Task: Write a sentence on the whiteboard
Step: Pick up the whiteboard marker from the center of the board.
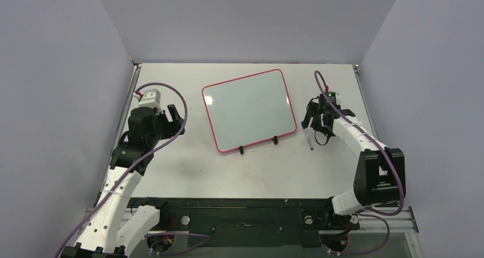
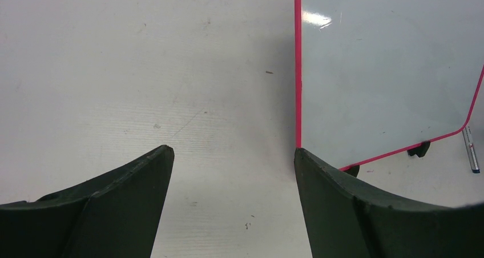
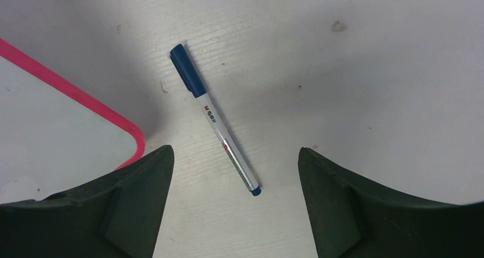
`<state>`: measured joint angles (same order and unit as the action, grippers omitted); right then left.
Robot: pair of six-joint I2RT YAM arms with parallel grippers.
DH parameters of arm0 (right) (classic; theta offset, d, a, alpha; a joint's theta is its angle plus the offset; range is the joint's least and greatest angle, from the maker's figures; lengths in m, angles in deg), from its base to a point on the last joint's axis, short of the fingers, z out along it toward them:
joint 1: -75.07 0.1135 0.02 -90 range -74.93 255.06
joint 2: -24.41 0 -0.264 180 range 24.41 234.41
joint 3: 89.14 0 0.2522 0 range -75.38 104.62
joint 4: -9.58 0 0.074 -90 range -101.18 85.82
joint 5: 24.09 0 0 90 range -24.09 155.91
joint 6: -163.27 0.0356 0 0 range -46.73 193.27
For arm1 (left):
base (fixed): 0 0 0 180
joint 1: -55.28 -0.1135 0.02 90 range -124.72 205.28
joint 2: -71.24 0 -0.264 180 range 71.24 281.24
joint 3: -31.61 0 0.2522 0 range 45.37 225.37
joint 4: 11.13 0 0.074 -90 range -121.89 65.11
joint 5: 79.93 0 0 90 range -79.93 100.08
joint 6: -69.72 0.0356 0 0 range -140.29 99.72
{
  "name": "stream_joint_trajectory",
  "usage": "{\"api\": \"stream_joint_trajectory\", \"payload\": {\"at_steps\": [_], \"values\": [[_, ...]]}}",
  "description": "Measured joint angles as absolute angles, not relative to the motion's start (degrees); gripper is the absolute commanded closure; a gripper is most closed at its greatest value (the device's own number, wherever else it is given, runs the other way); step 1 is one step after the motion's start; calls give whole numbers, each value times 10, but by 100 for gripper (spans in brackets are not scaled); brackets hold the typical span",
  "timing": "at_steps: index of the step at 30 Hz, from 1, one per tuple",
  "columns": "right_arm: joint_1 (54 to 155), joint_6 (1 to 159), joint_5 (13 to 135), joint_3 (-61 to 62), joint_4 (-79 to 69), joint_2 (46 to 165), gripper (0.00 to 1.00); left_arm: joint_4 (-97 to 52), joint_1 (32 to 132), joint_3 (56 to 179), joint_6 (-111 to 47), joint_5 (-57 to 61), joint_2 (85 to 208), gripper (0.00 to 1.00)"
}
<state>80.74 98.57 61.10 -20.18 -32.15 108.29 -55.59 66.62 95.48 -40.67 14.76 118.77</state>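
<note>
The whiteboard (image 1: 249, 109) stands tilted in the middle of the table, red-rimmed, with two black clips on its near edge. Its face is blank; no blue sentence shows on it. It also shows in the left wrist view (image 2: 388, 69) and its corner shows in the right wrist view (image 3: 51, 127). A silver marker with a blue cap (image 3: 214, 118) lies on the table just right of the board (image 1: 309, 139). My right gripper (image 3: 234, 155) is open above the marker, its jaws either side of it. My left gripper (image 2: 233, 152) is open and empty, left of the board.
The white table (image 1: 188, 166) is walled by grey panels on the left, back and right. A black rail (image 1: 240, 212) with the arm bases runs along the near edge.
</note>
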Motion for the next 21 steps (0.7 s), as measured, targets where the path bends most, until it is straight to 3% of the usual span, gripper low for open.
{"api": "stream_joint_trajectory", "payload": {"at_steps": [5, 21], "values": [[808, 981, 635, -202, -319, 1112, 37, -556, 669, 955, -406, 148, 1188, 25], [808, 987, 671, -202, -290, 1187, 51, -556, 673, 955, -406, 149, 1191, 25]]}}
